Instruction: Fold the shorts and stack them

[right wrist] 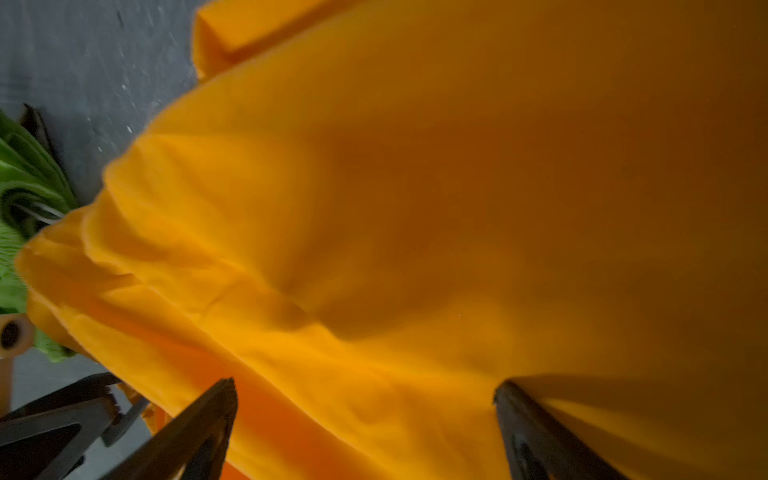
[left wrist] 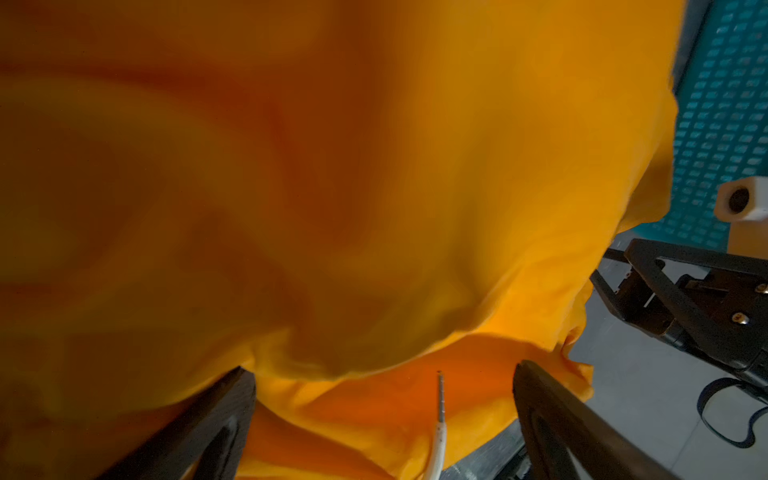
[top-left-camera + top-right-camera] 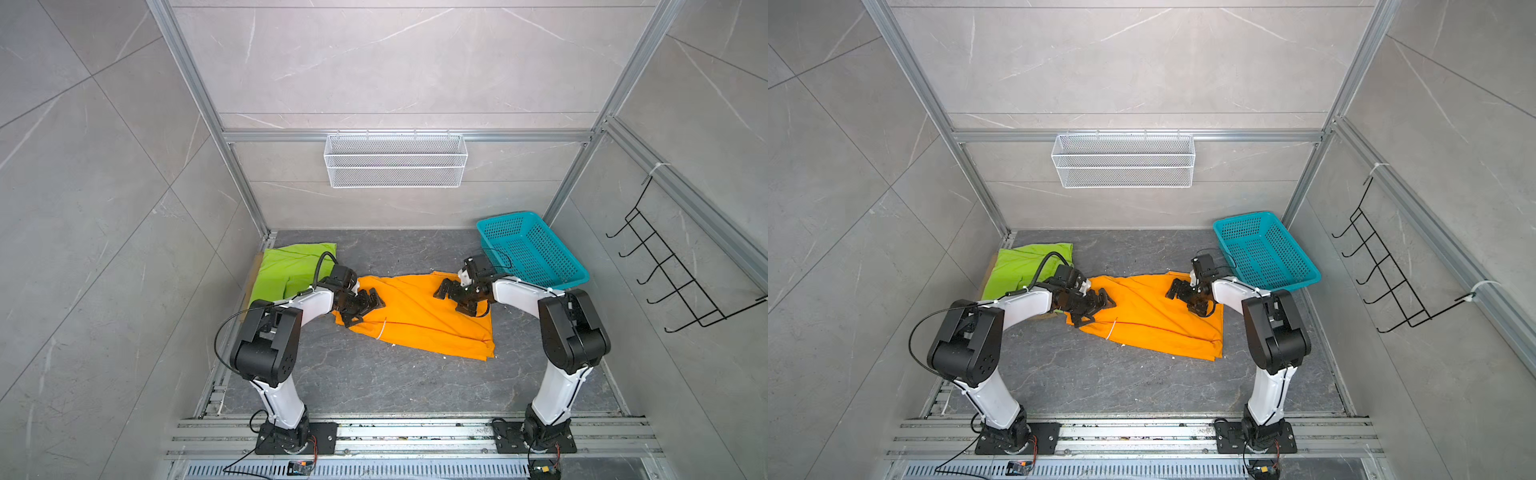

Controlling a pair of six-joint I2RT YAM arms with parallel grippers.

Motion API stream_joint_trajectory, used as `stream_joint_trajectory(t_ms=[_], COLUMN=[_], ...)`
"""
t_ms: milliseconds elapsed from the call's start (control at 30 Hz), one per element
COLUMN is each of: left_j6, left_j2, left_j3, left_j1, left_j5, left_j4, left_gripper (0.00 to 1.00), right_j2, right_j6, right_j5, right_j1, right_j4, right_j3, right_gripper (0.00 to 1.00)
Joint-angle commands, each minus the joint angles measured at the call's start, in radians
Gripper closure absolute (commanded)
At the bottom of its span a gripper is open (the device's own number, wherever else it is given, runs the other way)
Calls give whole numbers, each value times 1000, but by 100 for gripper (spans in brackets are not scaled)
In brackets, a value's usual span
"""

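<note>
The orange shorts (image 3: pixel 419 320) (image 3: pixel 1150 320) lie spread and creased on the dark floor between my arms, with a white drawstring (image 3: pixel 381 328) (image 2: pixel 439 424) trailing at the front-left edge. My left gripper (image 3: pixel 370 305) (image 3: pixel 1100 305) (image 2: pixel 380 368) is open over their left end, holding nothing. Over their right part my right gripper (image 3: pixel 442 291) (image 3: pixel 1177 291) (image 1: pixel 365 383) also stands open, with orange cloth (image 1: pixel 415 208) filling its view. The green shorts (image 3: pixel 291 266) (image 3: pixel 1025 266) lie folded at the back left, a tan edge (image 3: pixel 252 278) showing beneath them.
A teal perforated basket (image 3: pixel 536 253) (image 3: pixel 1266 249) (image 2: pixel 723 104) sits tilted at the back right, close behind my right wrist. A white wire basket (image 3: pixel 395 160) hangs on the back wall and a black hook rack (image 3: pixel 673 270) on the right wall.
</note>
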Motion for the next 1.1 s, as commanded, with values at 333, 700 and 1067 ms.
stream_joint_trajectory(t_ms=[333,700,1067], left_j6=[-173,-58,4], left_j2=[-206,-95,-28], left_j3=[-234,87,-34], left_j1=[-148,-125,-56], left_j5=[-7,-75,-98], left_j4=[37,-101,-54], left_gripper=[0,0,0], right_j2=[112,24,271], right_j6=[-179,145,222], right_j5=[177,-82,-133], right_j1=[-70,159,216], right_j4=[-218,225,536], right_j3=[254,147,139], right_gripper=[0,0,0])
